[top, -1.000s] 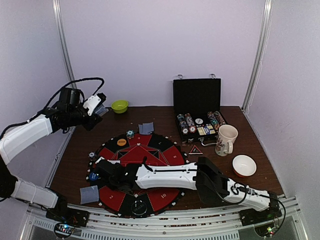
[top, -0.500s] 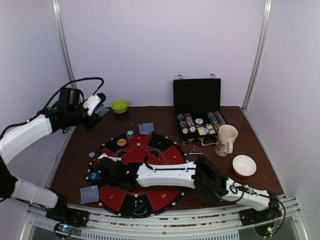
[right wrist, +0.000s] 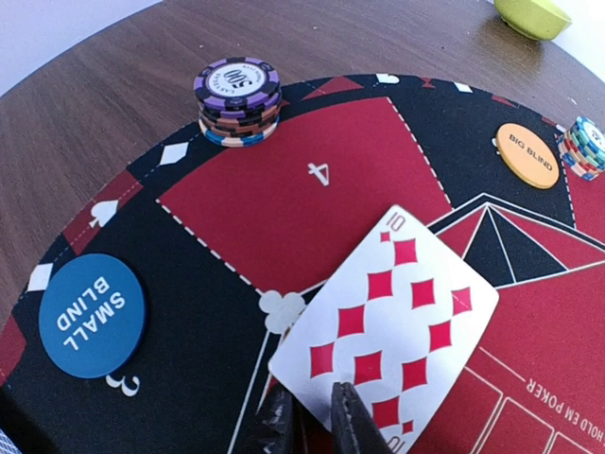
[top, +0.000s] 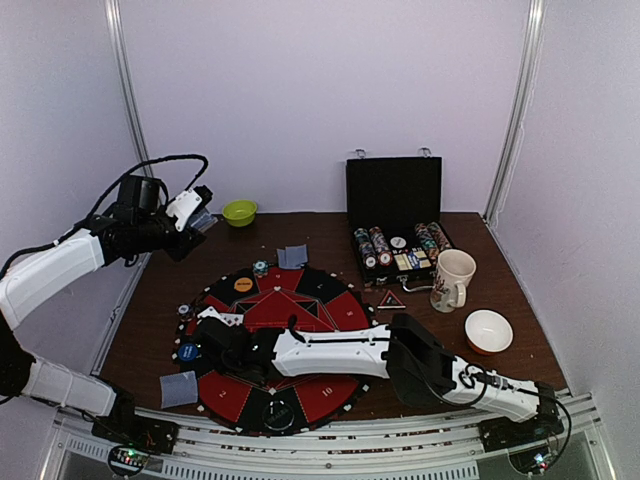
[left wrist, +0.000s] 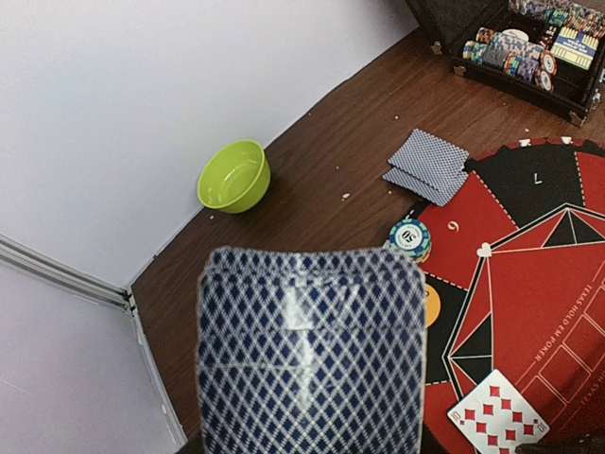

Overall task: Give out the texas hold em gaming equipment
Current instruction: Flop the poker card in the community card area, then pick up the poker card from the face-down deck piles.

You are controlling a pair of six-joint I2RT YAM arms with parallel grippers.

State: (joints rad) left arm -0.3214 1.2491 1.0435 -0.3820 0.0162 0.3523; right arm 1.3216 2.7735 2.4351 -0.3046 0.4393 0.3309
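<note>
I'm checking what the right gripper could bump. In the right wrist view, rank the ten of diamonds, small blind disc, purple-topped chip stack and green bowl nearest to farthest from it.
1. ten of diamonds, at the fingers of the right gripper
2. small blind disc, lower left
3. purple-topped chip stack, upper left
4. green bowl, top right, off the mat

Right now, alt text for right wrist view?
A ten of diamonds lies face up on the poker mat, the right gripper at its near edge. Nearby: a chip stack, a blue Small Blind disc, an orange Big Blind disc.
</note>
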